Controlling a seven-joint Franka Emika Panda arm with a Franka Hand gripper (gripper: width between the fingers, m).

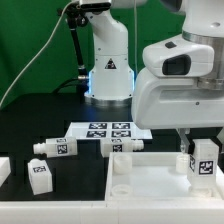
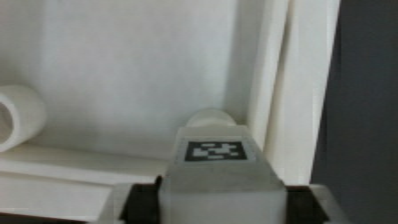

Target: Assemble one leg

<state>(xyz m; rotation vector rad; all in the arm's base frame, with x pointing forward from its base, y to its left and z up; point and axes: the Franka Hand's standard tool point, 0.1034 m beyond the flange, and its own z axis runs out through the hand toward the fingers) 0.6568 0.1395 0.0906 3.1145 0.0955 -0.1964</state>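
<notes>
My gripper [image 1: 204, 152] is shut on a leg [image 1: 205, 160], a small white peg with a black-and-white tag, held upright over the far right part of the big white square top [image 1: 150, 185]. In the wrist view the leg [image 2: 217, 160] sits between my dark fingers [image 2: 302, 200], its rounded stub end pointing at the top's inner floor [image 2: 125, 110] close beside the raised rim [image 2: 267, 60]. A round corner hole [image 2: 15, 118] shows at the picture's edge. I cannot tell whether the leg touches the top.
Three more legs lie on the black table: one [image 1: 52, 148] and another [image 1: 124, 147] in front of the marker board [image 1: 108, 129], and one [image 1: 40, 175] nearer the exterior view's left. The robot base [image 1: 108, 70] stands behind.
</notes>
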